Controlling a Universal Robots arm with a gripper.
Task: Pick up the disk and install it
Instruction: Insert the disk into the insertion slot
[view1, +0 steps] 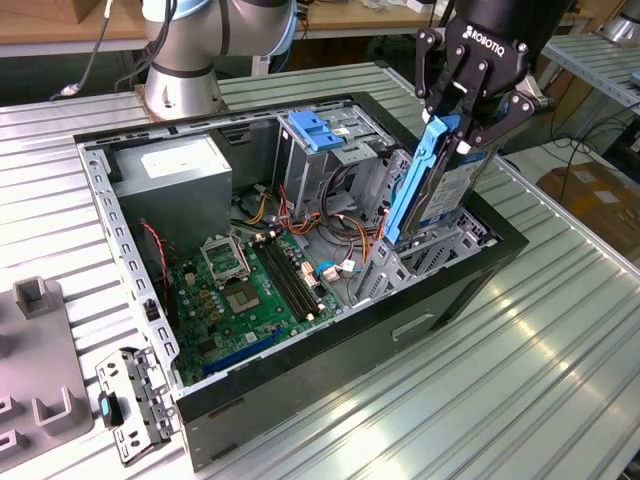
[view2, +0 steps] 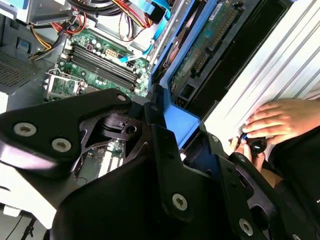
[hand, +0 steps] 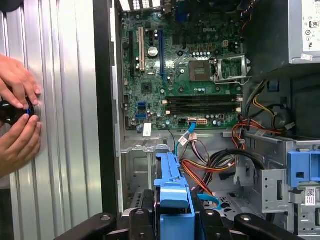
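The disk (view1: 432, 190), a grey metal drive in a bright blue carrier rail, hangs on edge and tilted over the front corner of the open computer case (view1: 330, 350). My gripper (view1: 462, 128) is shut on the disk's upper end. The disk's lower end reaches down among the grey metal drive bays (view1: 420, 250) at the case's front. In the first wrist view the blue rail (hand: 172, 195) runs out from between the black fingers (hand: 137, 220) toward the motherboard (hand: 185, 75). The second wrist view shows the disk's underside (view2: 210, 45) and its blue rail (view2: 182, 122).
Inside the case lie a power supply (view1: 185, 170), red and orange cables (hand: 210, 167) and a tall bay with a blue latch (view1: 318, 130). A person's hands (hand: 17, 115) hold a small black object beside the case. A grey fixture (view1: 35, 360) and a metal bracket (view1: 135, 400) lie on the ribbed table.
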